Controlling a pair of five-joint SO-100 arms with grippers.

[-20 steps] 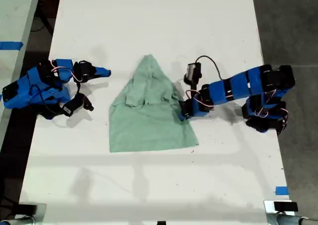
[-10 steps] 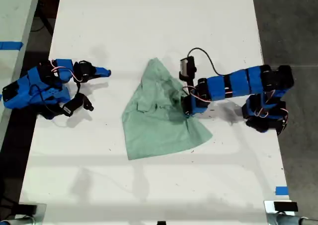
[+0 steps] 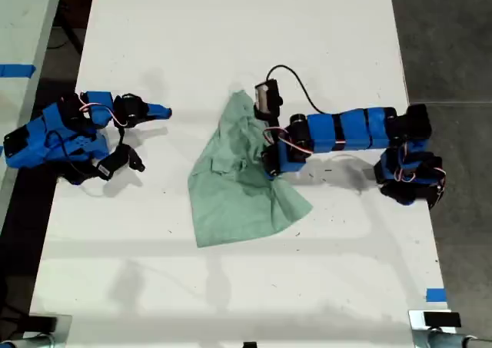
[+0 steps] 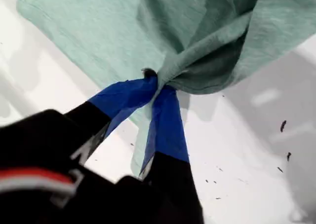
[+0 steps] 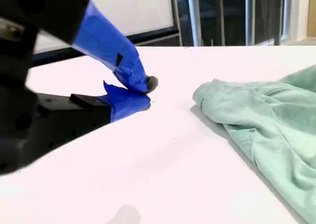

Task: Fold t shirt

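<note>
My first gripper (image 3: 269,166) pinched a bunched edge of the t shirt (image 3: 234,187) and held it raised off the white table (image 3: 231,41), carrying that flap inward over the body of the garment. The first wrist view showed the 2 blue-taped fingers (image 4: 165,120) pressed together on a gathered fold of the mint-green cloth (image 4: 192,41), with the table's surface visible beneath it. The t shirt lay near the middle of the table, its tapered end pointing toward the far edge in the exterior view and its wider hem toward the near edge, skewed and rumpled beside the grip.

My second gripper (image 3: 159,112) rested low over the table, apart from the t shirt on its side toward the exterior view's left. The second wrist view showed its jaws (image 5: 140,88) nearly together and gripping nothing, the shirt's ribbed edge (image 5: 217,93) lying a short way off.

The step in hand appeared to be a sideways fold. The next move likely called for laying the pinched edge flat across the shirt, then releasing it without dragging the cloth askew.
</note>
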